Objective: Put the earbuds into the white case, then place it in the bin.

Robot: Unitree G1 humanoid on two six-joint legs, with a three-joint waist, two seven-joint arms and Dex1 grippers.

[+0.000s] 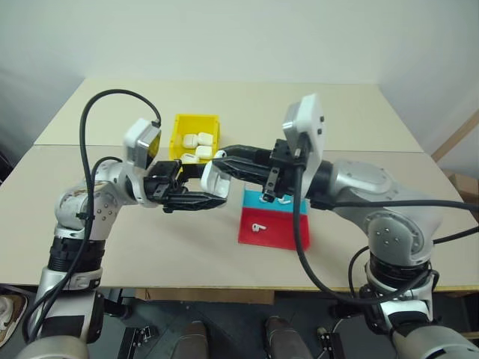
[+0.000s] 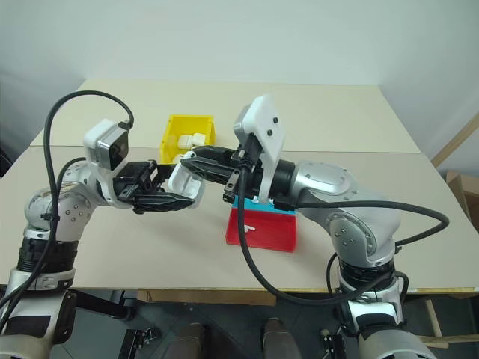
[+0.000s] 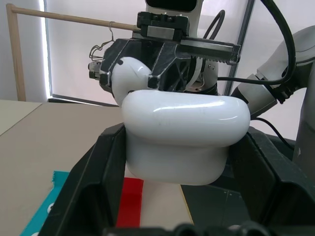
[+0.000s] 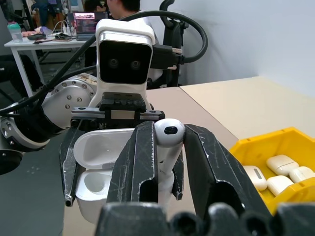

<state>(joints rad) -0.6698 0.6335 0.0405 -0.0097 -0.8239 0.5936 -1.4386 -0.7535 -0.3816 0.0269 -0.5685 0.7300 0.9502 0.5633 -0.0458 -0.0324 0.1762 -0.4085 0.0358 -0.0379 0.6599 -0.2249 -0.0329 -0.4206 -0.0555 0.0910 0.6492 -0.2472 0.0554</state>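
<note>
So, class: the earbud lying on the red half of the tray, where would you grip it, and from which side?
Come straight down from above: the loose earbud lies flat on the shallow tray with nothing over it. Probably pinch across its narrow stem, leaving the rounded head free, though the right gripper grips the held earbud by its head.

A red-and-blue tray (image 1: pixel 278 232) is seen lying flat on the beige counter (image 1: pixel 359 112), toward its near edge. Creamy look-alike cases (image 1: pixel 196 140) are gathered farther back, left of the tray.
</note>
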